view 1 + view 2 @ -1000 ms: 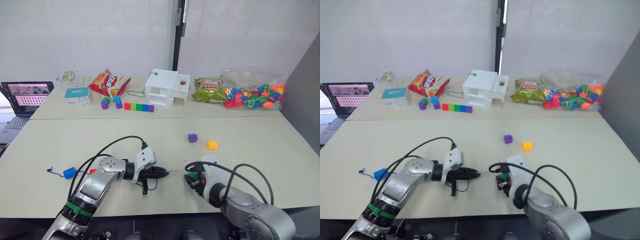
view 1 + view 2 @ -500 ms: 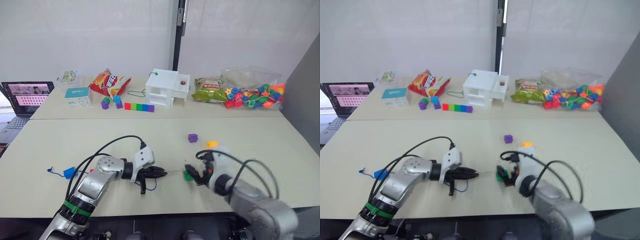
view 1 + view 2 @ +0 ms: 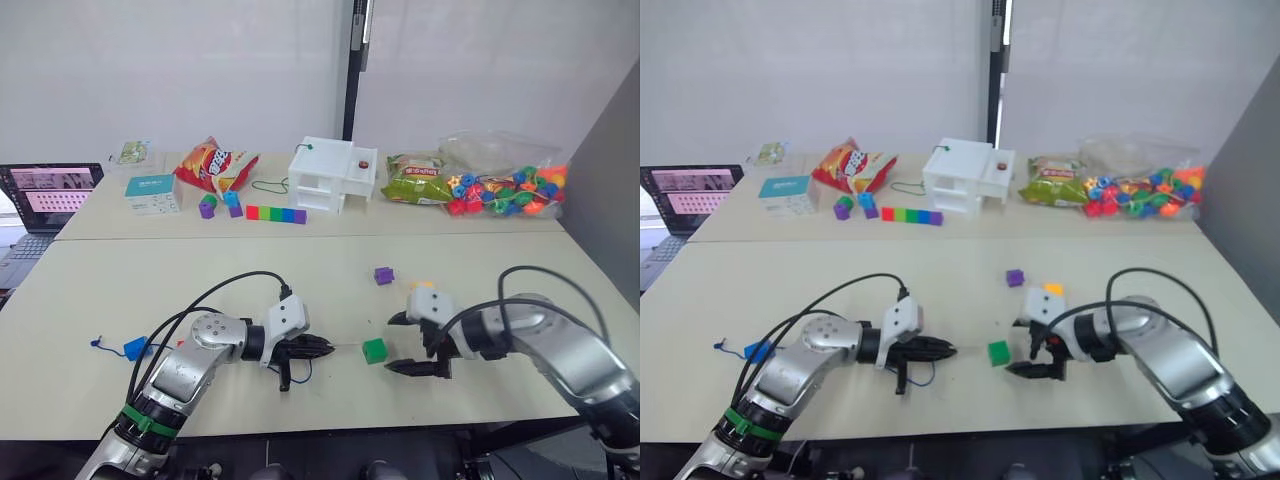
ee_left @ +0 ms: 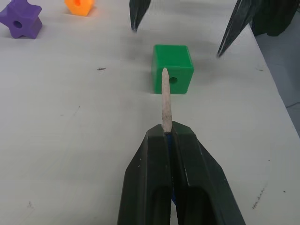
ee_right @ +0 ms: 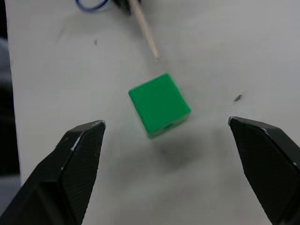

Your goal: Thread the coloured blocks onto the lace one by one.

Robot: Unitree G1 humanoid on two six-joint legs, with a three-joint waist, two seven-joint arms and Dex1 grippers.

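While the green block sits loose on the tabletop between the two arms, the left gripper is clamped on the lace, with the stiff pale tip sticking out straight ahead. The tip points at the block's near face, where a hole shows, but the hole lies slightly to one side of the tip's line. The right gripper hovers just beside the block with its fingers spread wide, one on each side, touching nothing.

To do this step well, the right gripper should close squarely on the block's plain sides, leaving both hole openings free, and keep the block from turning. Then the left arm can nudge sideways until the tip lines up with the hole, and push straight through.

The purple block and the yellow-orange block lie a little farther back. A blue block, already on the lace, rests near the left arm.
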